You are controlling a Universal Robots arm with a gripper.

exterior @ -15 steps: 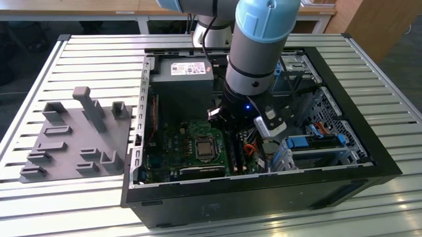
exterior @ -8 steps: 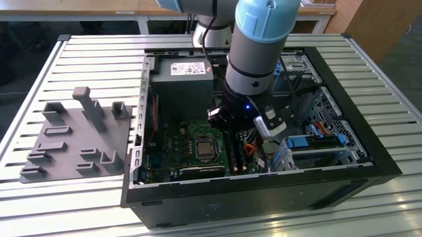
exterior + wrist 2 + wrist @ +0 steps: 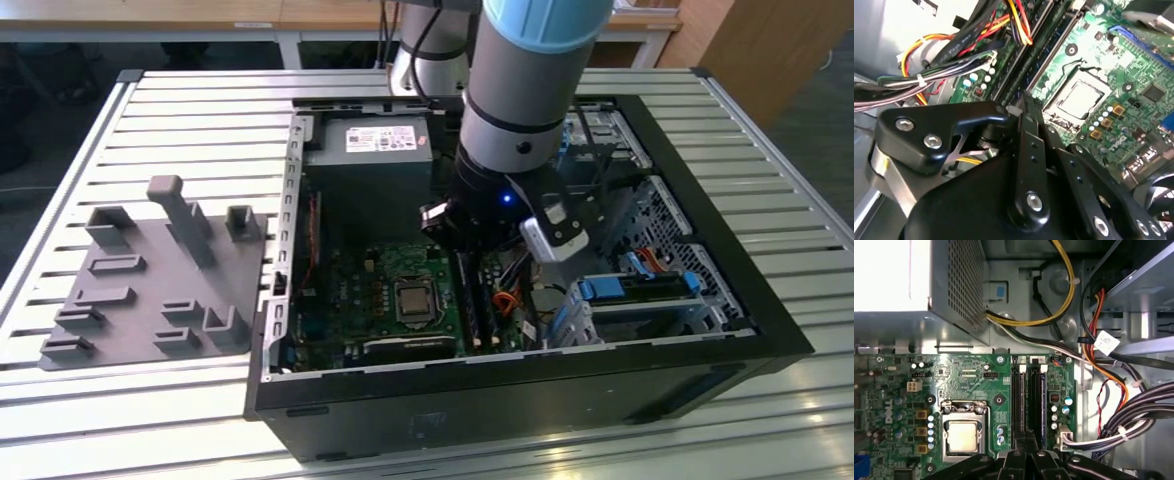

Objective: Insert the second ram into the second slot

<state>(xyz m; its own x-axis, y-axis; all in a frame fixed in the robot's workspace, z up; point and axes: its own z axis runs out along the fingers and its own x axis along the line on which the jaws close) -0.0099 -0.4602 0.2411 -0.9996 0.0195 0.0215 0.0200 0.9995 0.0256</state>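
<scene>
Tool (image 3: 1026, 452) low inside the open case (image 3: 747, 300), directly over the memory slots (image 3: 1028, 400) beside the CPU socket (image 3: 964, 432). Fingers drawn narrow, closed with nothing between them

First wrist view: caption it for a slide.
Gripper poised over the RAM slots beside the CPU socket.

The arm (image 3: 514, 90) comes down steeply from above, its grey and pale blue tube leaning slightly toward the exterior view's left. Its black wrist (image 3: 483, 205) glows with a small blue light. Below it, the gripper (image 3: 1026, 442) points straight down, black fingers (image 3: 1030, 131) drawn close together.
</scene>
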